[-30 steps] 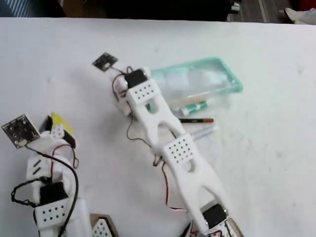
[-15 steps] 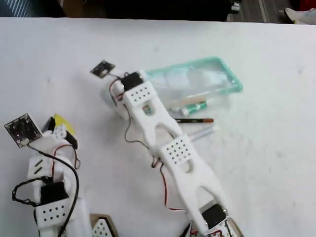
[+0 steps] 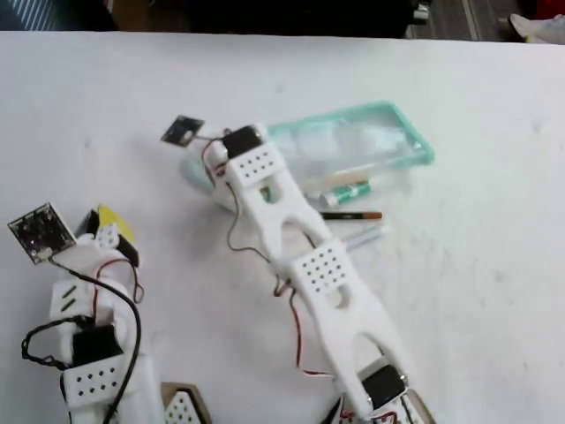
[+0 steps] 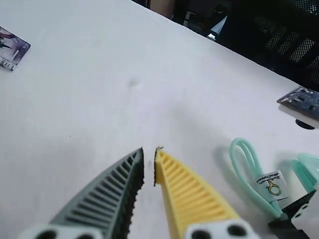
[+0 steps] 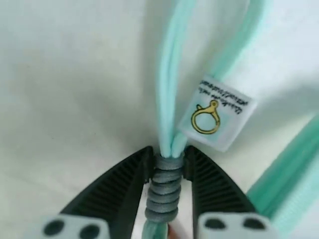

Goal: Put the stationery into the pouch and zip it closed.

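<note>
Found pouch (image 3: 353, 141), clear with mint-green trim, lying flat on white bench (image 3: 485, 291), toward the far side. Cannot tell from any view whether its zip stands open or closed.

Found stationery outside the pouch, on the bench along its near edge: green-and-tan stick (image 3: 340, 192) just beside the pouch, dark pencil (image 3: 351, 215) next to that, clear pen (image 3: 364, 236) nearest the arms. All three lying flat, roughly parallel, partly hidden under the right arm.

Recorded right arm stretched diagonally across the bench to the end of the pouch. Right gripper (image 5: 167, 154) clamped on cord loop (image 5: 167, 99), mint-green, at its grey ribbed sleeve (image 5: 163, 191); sleeve pinched between both black fingers. White label (image 5: 217, 119) with a gold clasp mark hanging off the loop just past the fingertips. Loop itself resting on the bench surface.

Recorded left arm at the near corner of the bench, apart from pouch and stationery. Left gripper (image 4: 148, 162), one finger grey and one yellow, drawn nearly together with a thin slit between the tips; nothing held. Tips pointing over bare bench, cord loop and label off to one side, not touching. Noted small card (image 4: 12, 42) lying farther off on the bench.
</note>
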